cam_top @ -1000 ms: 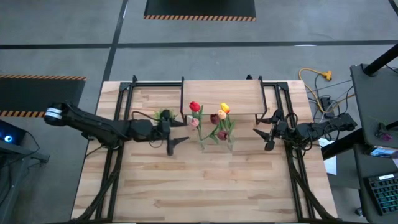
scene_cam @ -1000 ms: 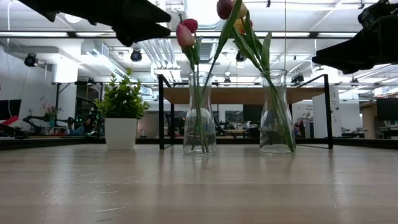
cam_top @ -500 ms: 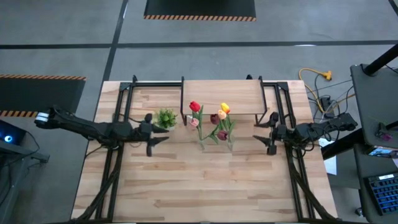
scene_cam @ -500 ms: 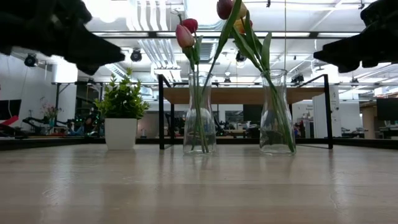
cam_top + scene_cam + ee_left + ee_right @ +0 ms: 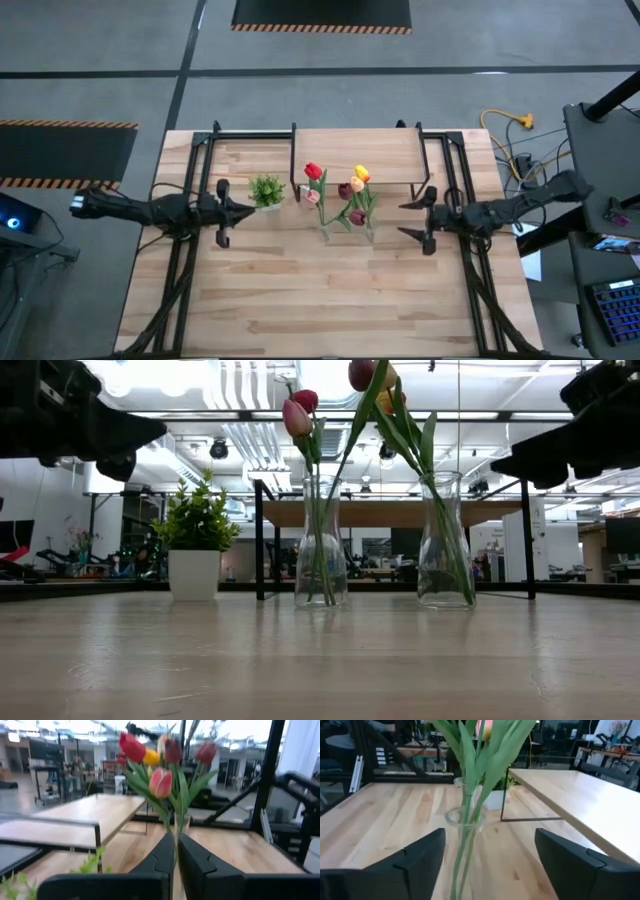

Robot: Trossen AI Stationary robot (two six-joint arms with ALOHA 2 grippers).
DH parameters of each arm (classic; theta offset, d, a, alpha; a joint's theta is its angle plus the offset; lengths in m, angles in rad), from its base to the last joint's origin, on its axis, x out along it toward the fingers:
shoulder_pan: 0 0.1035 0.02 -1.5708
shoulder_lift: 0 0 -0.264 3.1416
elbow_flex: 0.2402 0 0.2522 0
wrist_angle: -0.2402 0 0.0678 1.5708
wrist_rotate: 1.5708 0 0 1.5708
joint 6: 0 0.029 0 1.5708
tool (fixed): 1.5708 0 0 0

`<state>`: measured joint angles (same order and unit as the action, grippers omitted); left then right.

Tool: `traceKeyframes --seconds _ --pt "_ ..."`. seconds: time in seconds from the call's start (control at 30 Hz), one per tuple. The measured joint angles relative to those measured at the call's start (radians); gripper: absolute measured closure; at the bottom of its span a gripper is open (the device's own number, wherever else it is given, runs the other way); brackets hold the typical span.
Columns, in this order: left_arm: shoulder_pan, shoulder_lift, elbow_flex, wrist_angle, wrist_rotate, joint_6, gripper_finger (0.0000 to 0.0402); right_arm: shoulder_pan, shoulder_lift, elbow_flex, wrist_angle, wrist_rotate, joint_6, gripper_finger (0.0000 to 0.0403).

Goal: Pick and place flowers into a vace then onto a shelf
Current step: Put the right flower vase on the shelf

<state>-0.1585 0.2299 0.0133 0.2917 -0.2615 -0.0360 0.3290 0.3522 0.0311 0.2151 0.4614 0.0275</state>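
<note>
Two clear glass vases stand side by side on the table in front of the shelf (image 5: 355, 155), the left vase (image 5: 321, 550) and the right vase (image 5: 445, 540). Both hold flowers (image 5: 340, 195) with red, pink, yellow and maroon heads (image 5: 160, 765) on green stems. My left gripper (image 5: 245, 211) hangs shut above the table, left of the vases, by the potted plant, holding nothing (image 5: 176, 857). My right gripper (image 5: 405, 218) stands open to the right of the right vase (image 5: 465, 845), which shows ahead between its fingers, apart from them.
A small bushy potted plant (image 5: 266, 190) in a white pot (image 5: 195, 573) stands left of the vases, close to my left gripper. Black frame rails (image 5: 190, 240) run along the table's left and right sides. The near half of the table (image 5: 320, 300) is bare wood.
My left gripper has drawn back from the vases toward the table's left edge and has shut with nothing in it. My right gripper has edged a little toward the right vase. Vases and flowers have stayed where they were.
</note>
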Motion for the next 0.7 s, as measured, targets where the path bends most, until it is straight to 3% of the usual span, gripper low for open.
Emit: traceKeyframes --seconds 0.3,0.5,0.7 --pt "0.0 0.0 0.002 -0.027 0.0 0.0 0.0396 0.0 0.236 0.0 0.156 -0.07 0.075 0.0066" --pt "0.002 0.006 0.004 -0.028 0.0 0.0 0.0396 0.0 0.371 0.012 0.345 -0.07 0.002 0.0067" --pt "0.002 0.007 0.014 -0.028 0.0 0.0 0.0396 0.0 0.506 0.033 0.367 -0.019 0.037 0.0072"
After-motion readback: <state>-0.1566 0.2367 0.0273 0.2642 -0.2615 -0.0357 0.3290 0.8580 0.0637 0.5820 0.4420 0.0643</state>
